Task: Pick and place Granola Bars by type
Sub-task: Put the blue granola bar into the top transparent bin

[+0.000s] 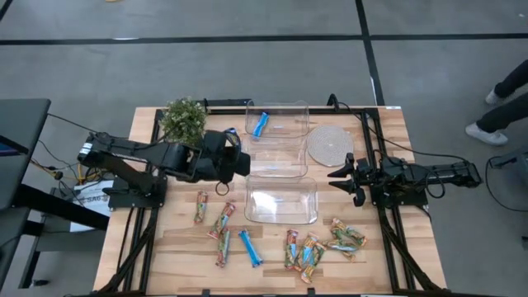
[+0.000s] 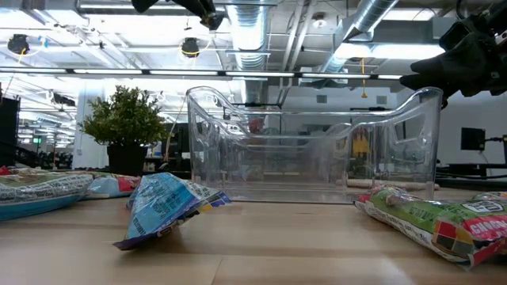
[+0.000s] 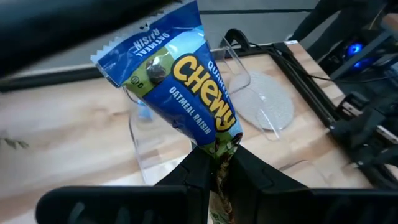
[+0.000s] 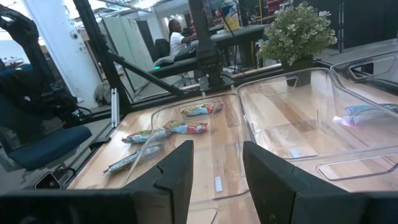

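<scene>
Wooden table (image 1: 272, 247), midway through sorting: the left gripper (image 3: 214, 163), fingers clamped on a blue granola bar (image 3: 183, 81), hangs beside the middle tub (image 1: 276, 157). Next, likely a carry to the far tub (image 1: 285, 115), holding its match. The right gripper (image 4: 214, 168) waits with fingers parted, empty.

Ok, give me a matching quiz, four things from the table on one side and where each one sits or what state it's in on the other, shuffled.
Things:
1. blue bar
2. potted plant
3. round mat
4. right gripper

Places or states:
A. open, holding nothing
B. far left corner of the table
C. pinched by the left gripper's fingers
D. flat, beside the far tubs

Pairs: 1-C, 2-B, 3-D, 4-A
</scene>
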{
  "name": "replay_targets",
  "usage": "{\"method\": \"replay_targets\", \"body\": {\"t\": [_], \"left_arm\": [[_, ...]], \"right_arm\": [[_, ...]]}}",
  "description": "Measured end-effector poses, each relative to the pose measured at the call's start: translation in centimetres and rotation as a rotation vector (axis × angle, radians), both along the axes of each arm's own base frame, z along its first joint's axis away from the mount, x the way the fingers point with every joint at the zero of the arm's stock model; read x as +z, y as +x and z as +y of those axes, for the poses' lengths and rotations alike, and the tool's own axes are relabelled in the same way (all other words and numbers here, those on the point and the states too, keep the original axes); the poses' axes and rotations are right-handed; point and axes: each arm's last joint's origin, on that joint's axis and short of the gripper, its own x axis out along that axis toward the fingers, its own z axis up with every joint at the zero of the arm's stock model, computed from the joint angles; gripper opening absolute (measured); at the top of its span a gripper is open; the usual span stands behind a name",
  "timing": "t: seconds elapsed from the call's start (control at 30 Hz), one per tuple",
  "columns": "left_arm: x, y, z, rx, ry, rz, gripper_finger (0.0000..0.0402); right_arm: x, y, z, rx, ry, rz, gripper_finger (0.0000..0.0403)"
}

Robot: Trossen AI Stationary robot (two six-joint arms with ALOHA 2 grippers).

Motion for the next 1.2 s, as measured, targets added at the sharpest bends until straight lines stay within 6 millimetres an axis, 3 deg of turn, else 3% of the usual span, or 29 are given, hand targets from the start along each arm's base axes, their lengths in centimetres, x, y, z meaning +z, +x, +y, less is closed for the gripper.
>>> {"method": "replay_targets", "body": {"t": [0.3, 0.47, 0.87, 1.2], "left_arm": [[0.3, 0.5, 1.3, -0.030, 0.059, 0.035, 0.0030], [0.4, 0.9, 3.1, -0.034, 0.046, 0.039, 0.0030], [1.4, 1.8, 10.2, -0.028, 0.087, -0.018, 0.0030], [0.1, 3.4, 16.4, -0.128, 0.043, -0.086, 0.0030]], "right_arm": [[0.0, 0.0, 0.0, 0.000, 0.000, 0.000, 0.0134], [0.0, 0.0, 0.0, 0.000, 0.000, 0.000, 0.0133], [0.0, 0.0, 0.0, 0.000, 0.000, 0.000, 0.0133], [0.0, 0.0, 0.0, 0.001, 0.000, 0.002, 0.0133]]}}
